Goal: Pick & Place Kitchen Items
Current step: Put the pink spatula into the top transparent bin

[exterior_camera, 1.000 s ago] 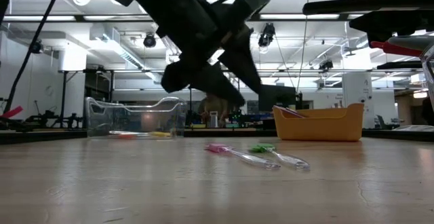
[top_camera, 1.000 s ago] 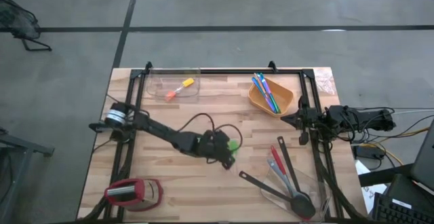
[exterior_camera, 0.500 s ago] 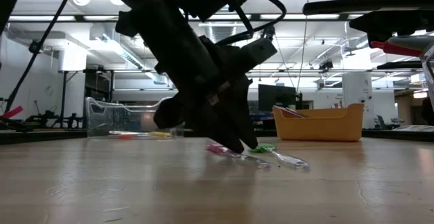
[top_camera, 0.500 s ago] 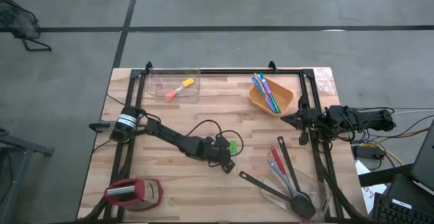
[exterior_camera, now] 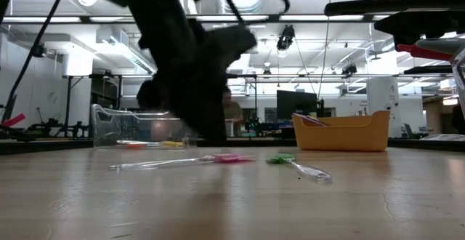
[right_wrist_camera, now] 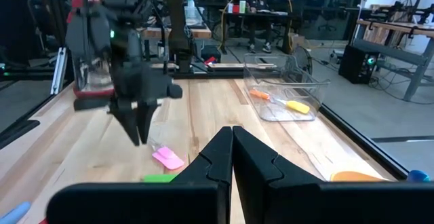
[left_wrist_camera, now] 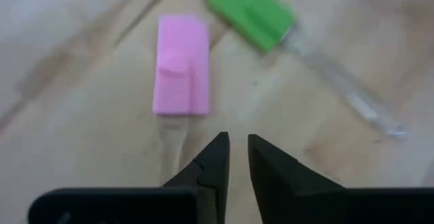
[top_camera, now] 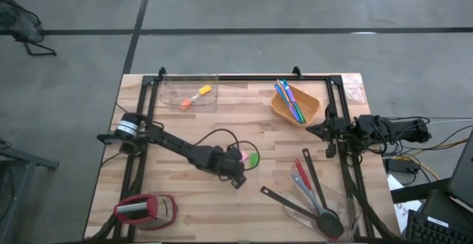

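I am working the pick step on the pink piece, which lies flat on the desk near the frame's centre, just beside the green piece. My left fingers are standing narrow, a slim gap between them, over its clear handle; whether they are pinching it I cannot tell. Next, I judge, 1 clean lift. My right fingers are waiting shut at the right edge.
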You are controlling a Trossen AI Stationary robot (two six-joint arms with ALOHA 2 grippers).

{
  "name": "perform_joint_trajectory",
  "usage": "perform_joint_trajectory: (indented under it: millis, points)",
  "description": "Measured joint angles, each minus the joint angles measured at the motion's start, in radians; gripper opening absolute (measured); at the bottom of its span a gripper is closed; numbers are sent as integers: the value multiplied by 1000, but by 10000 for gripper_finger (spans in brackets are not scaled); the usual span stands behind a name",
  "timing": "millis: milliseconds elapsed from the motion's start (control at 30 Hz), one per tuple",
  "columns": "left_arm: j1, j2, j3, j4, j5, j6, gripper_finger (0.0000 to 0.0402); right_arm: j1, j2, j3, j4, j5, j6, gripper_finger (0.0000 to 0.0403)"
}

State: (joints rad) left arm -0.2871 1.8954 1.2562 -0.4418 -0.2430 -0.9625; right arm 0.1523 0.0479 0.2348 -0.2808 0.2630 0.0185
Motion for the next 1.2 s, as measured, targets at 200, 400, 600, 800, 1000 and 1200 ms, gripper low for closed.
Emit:
perform_joint_trajectory:
  millis: [200, 400, 600, 800, 1000, 1200]
  points:
    - [0, -42, 1, -25, -113, 34, 58, 0, 0, 0, 0, 0, 0, 9]
    - [8, -45, -1, -22, -164, 102, 115, 0, 0, 0, 0, 0, 0, 9]
    - [12, -45, -2, 1, -178, 177, 212, 0, 0, 0, 0, 0, 0, 9]
    - [18, -44, -30, 22, -180, 204, 266, 0, 0, 0, 0, 0, 0, 9]
    - [24, 3, -38, 70, -200, 192, 266, 0, 0, 0, -1, 0, 0, 9]
    - [30, 59, -37, 83, -176, 226, 266, 0, 0, 0, 0, 0, 0, 9]
